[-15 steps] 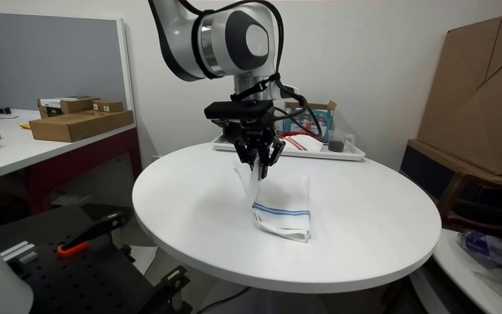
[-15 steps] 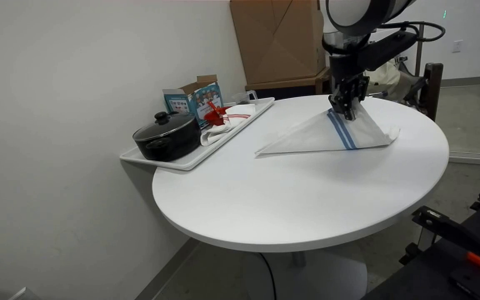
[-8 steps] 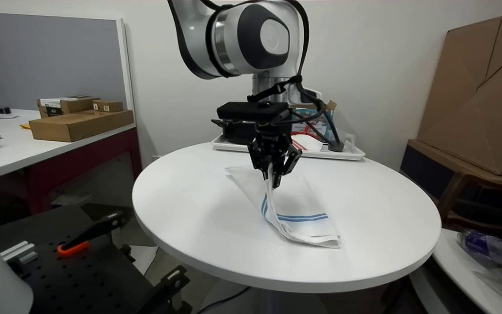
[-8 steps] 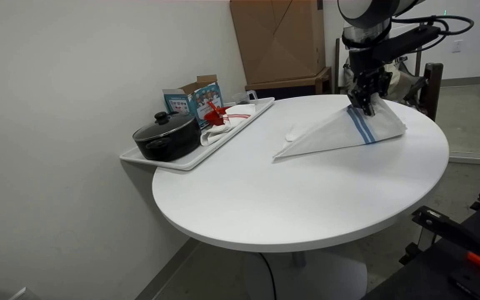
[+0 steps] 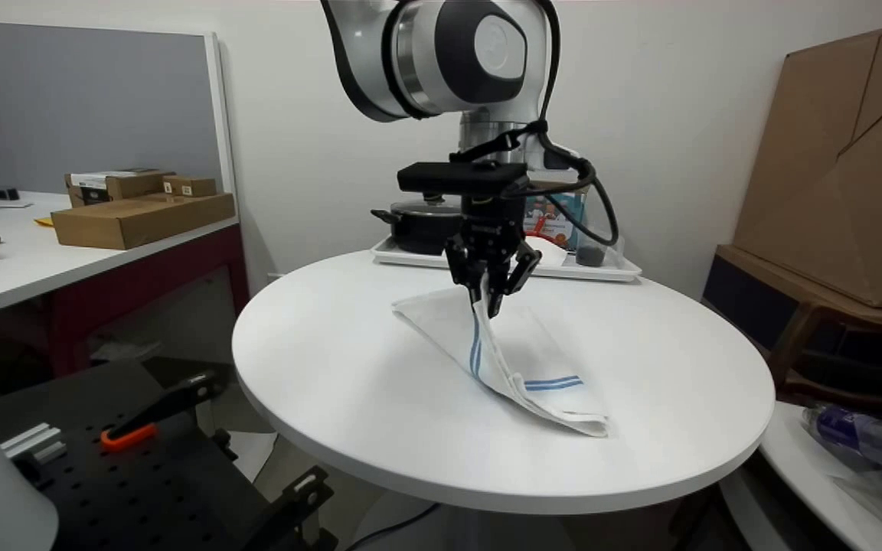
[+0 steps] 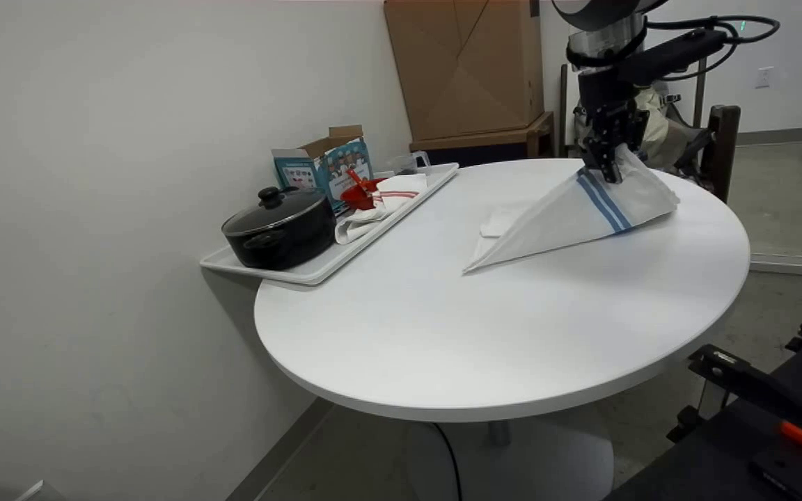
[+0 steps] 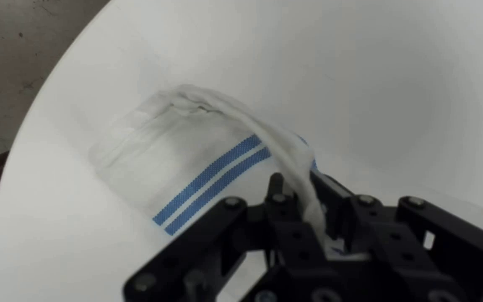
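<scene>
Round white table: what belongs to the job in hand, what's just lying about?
In the job:
blue-striped towel, pinched, partly lifted off the table
gripper, shut on it

Apparently lying about:
white tray with black pot, red-striped towel, teal box, clear cup
large cardboard box

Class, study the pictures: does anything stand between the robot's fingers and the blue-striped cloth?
Nothing visible does: the fingers are closed directly on a raised part of the cloth. The tray, with the pot on it, stands apart from the cloth in an exterior view, not between them.
</scene>
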{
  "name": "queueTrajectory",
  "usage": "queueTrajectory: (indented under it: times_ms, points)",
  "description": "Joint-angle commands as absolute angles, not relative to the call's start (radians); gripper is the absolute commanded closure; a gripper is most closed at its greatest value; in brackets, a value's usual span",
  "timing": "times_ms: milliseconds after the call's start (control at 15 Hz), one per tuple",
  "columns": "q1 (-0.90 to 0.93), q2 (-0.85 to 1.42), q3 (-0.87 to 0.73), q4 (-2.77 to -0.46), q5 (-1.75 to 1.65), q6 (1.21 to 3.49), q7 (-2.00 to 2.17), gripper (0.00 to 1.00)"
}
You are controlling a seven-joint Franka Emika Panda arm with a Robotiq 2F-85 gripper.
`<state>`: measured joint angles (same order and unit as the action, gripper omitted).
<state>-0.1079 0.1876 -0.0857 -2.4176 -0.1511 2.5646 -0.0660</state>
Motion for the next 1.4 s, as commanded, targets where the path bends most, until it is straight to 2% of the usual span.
queueTrajectory:
  times_ms: [0, 733, 1133, 1333]
  points:
    - [-0.089, 0.164, -0.043, -2.372, -0.093, 2.479, -0.153, 0.94]
    - [0.083, 0.15, 0.143, -2.355, -0.044, 2.453, -0.175, 0.94]
    - [-0.019, 0.16, 0.052, -2.429, 0.088, 2.483, -0.174, 0.94]
    - [-0.129, 0.162, -0.03, -2.442, 0.165, 2.431, -0.247, 0.94]
